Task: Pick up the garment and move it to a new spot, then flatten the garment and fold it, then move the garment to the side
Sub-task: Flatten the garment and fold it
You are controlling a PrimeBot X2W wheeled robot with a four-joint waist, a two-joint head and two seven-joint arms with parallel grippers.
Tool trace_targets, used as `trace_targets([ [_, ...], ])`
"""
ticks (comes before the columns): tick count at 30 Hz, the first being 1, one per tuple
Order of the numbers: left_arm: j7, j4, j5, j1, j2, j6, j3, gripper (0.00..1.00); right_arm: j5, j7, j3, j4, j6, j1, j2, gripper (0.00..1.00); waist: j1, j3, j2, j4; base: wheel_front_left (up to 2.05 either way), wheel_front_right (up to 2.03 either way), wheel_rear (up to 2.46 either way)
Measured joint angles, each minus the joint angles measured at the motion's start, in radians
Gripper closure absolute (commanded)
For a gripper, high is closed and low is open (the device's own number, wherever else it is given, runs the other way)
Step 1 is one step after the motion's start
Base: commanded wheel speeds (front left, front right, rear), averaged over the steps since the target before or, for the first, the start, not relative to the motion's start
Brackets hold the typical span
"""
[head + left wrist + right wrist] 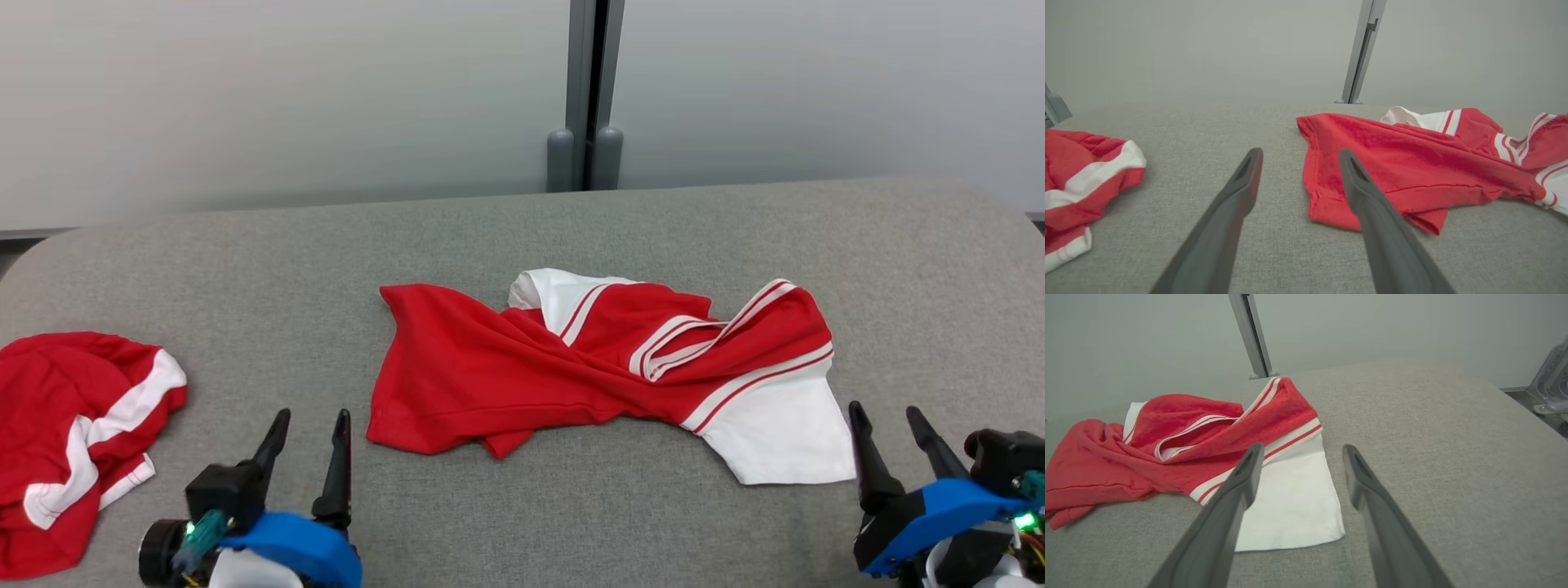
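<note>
1. Grey woven surface point(522, 237) out ahead of me, pale wall point(286, 98) behind it, and a grey post point(589, 90) standing straight back from the garment.
2. And there's the garment point(522, 376): red with white striped trim, lying crumpled and twisted at the middle of the surface, nowhere near flat.
3. Its white sleeve panel point(775, 433) lies spread out smooth at the garment's near right corner.
4. Over at the garment's left end sits the red hem point(408, 425), with a small flap poking out beneath it.
5. My left end effector point(313, 416) sits just off the garment's near left corner, fingers spread wide, nothing between them, and a sliver of bare surface shows between it and the cloth.
6. From the left wrist, one finger crosses in front of that red hem; whether it touches, I can't tell.
7. My right end effector point(883, 408) sits just past the garment's white sleeve panel on the right, fingers spread wide too, holding nothing.
8. From the right wrist, one finger lines up over the white panel, the other over bare surface.
9. Well to the garment's left, a second piece of clothing point(73, 425), red and white, lies bunched up, fully apart from it.
</note>
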Motion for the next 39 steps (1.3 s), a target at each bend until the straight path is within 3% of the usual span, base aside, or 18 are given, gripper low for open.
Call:
trace_targets([
  [5, 0.137, 0.074, 0.000, -0.076, -0.019, 0.008, -0.032, 0.00, -0.051, 0.127, -0.037, 0.044, 0.000, -0.057, 0.000, 0.00, 0.0000, 0.042, 0.0000, -0.015, 0.00, 0.00, 0.00],
  [11, 0.272, 0.186, -0.001, -0.175, -0.035, 0.051, -0.039, 0.00, -0.118, 0.211, -0.039, 0.119, 0.000, -0.142, 0.000, 0.00, 0.0001, 0.093, 0.0000, -0.035, 0.00, 0.00, 0.00],
  [25, 0.335, 0.323, -0.001, -0.273, -0.031, 0.055, -0.062, 0.00, -0.147, 0.220, -0.019, 0.254, 0.000, -0.195, 0.000, 0.00, 0.0001, 0.140, 0.0000, -0.055, 0.00, 0.00, 0.00],
  [26, 0.336, 0.330, -0.001, -0.275, -0.030, 0.053, -0.064, 0.06, -0.146, 0.220, -0.018, 0.260, 0.000, -0.196, 0.000, 0.00, 0.0002, 0.141, 0.0000, -0.056, 0.00, 0.00, 0.00],
  [28, 0.337, 0.343, -0.002, -0.282, -0.030, 0.048, -0.068, 0.52, -0.146, 0.226, -0.019, 0.272, 0.000, -0.198, 0.000, 0.00, 0.0001, 0.142, 0.0000, -0.059, 0.00, 0.00, 0.00],
  [30, 0.337, 0.353, -0.002, -0.288, -0.029, 0.042, -0.073, 0.77, -0.146, 0.229, -0.021, 0.287, 0.000, -0.204, 0.000, 0.00, 0.0001, 0.144, 0.0000, -0.060, 0.00, 0.00, 0.00],
  [31, 0.337, 0.358, -0.002, -0.290, -0.029, 0.041, -0.076, 1.00, -0.145, 0.230, -0.021, 0.294, 0.000, -0.211, 0.000, 0.00, 0.0001, 0.145, 0.0000, -0.061, 0.00, 0.00, 0.00],
  [35, 0.342, 0.382, -0.012, -0.305, -0.032, 0.024, -0.083, 1.00, -0.145, 0.238, -0.007, 0.328, 0.000, -0.232, -0.002, 0.00, 0.0000, 0.149, 0.0000, -0.060, 0.00, 0.00, 0.00],
  [36, 0.342, 0.388, -0.016, -0.308, -0.032, 0.022, -0.084, 1.00, -0.145, 0.243, -0.001, 0.341, 0.000, -0.237, -0.003, 0.58, -0.0001, 0.150, 0.0000, -0.059, 0.00, 0.00, 0.00],
  [37, 0.342, 0.393, -0.019, -0.309, -0.033, 0.020, -0.086, 1.00, -0.145, 0.246, 0.007, 0.352, 0.000, -0.244, -0.004, 1.00, -0.0001, 0.151, 0.0000, -0.058, 0.00, 0.00, 0.00],
  [39, 0.337, 0.402, -0.026, -0.313, -0.039, 0.014, -0.086, 1.00, -0.133, 0.254, 0.026, 0.368, 0.000, -0.256, -0.008, 1.00, -0.0001, 0.150, 0.0000, -0.054, 0.00, 0.00, 0.00],
])
